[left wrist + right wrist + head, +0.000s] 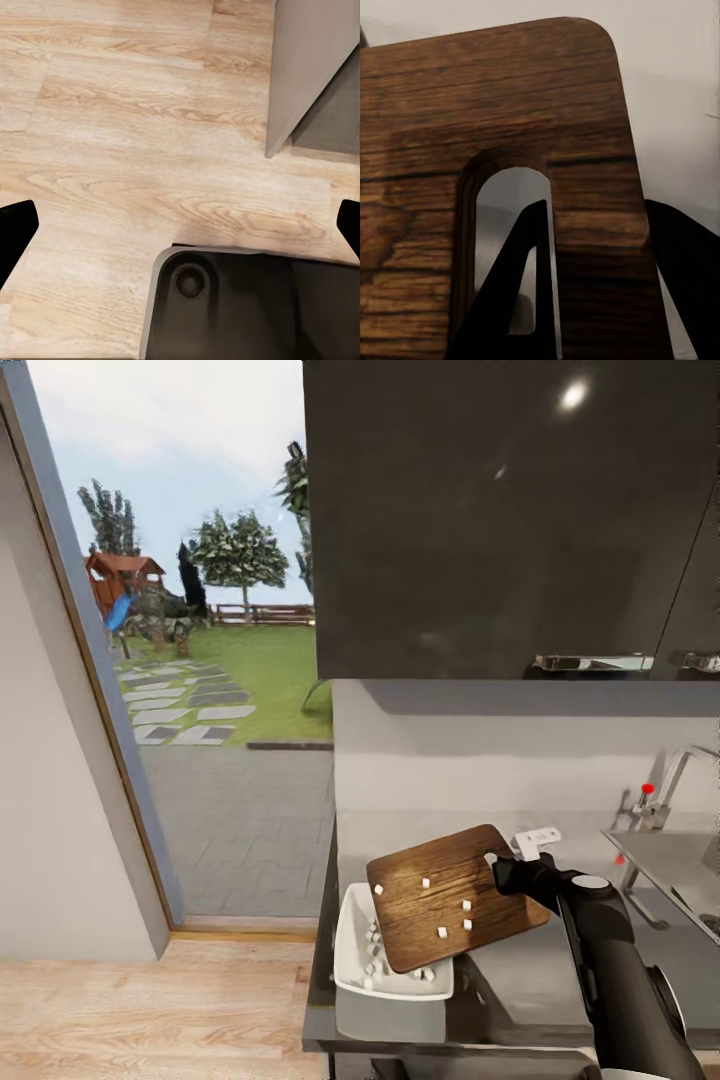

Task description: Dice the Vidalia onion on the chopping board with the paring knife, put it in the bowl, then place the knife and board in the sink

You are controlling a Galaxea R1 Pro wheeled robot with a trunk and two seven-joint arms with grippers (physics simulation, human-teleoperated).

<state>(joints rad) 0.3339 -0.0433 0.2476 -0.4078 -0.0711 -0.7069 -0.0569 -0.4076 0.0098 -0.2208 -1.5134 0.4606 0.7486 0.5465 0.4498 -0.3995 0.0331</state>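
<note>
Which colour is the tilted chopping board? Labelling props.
Dark brown wood grain, clearest in the right wrist view: chopping board.

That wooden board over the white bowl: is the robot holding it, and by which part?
Yes. The right gripper grips the chopping board at its handle-slot end, one finger through the slot, tilting it over the bowl. The left gripper holds nothing.

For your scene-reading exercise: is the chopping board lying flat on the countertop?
No: the right gripper holds the chopping board tilted above the bowl.

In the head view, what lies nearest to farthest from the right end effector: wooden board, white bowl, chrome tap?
1. Dark brown wooden chopping board: gripped by the right end effector.
2. White squarish bowl: under the board's lower end.
3. Chrome tap: far right, at the wall.
</note>
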